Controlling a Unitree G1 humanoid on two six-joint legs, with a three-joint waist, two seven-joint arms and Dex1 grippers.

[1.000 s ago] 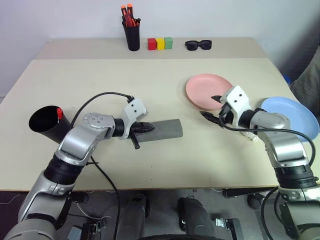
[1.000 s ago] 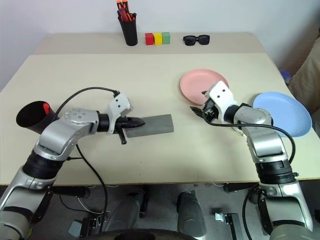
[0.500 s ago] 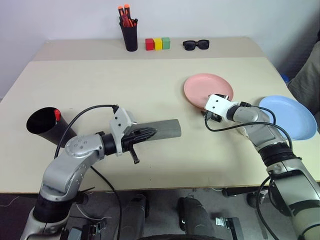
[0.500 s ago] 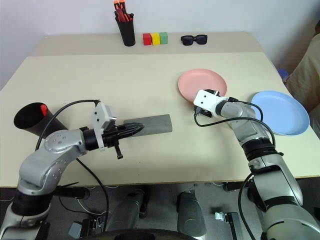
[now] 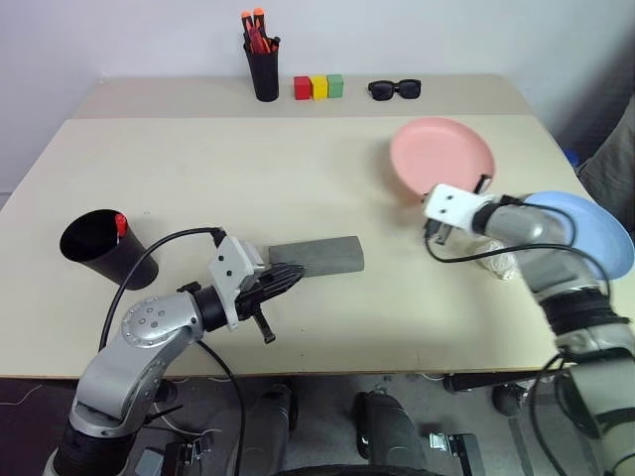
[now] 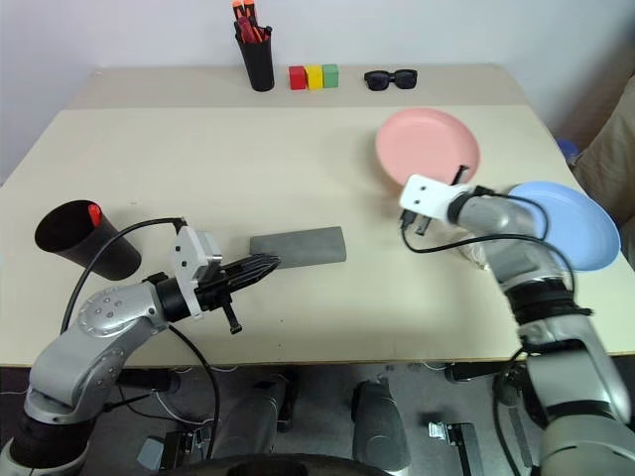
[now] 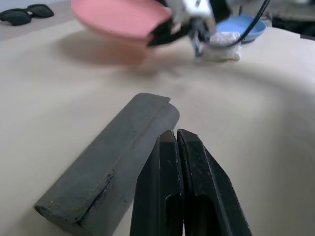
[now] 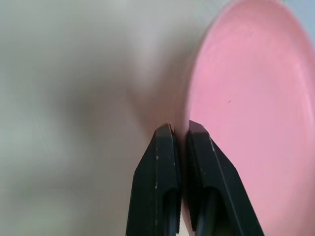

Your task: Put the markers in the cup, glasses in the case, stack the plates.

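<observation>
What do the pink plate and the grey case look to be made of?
The pink plate looks like matte plastic: even salmon colour, thin rim, no glaze shine. The right gripper is shut on its rim. The grey case looks hard-shelled with a dull, slightly textured skin; plastic or a fabric covering, hard to tell.

A pale beige counter (image 5: pixel 198 169) spreads beyond both pincers, with a seam running across its far part. A plain whitish wall (image 5: pixel 427 35) stands behind it. Dark grey floor (image 5: pixel 317 397) shows below the near edge.

Even, bright overhead light, soft shadows under the pink plate (image 7: pixel 123 17) (motion-blurred in both wrist views)
</observation>
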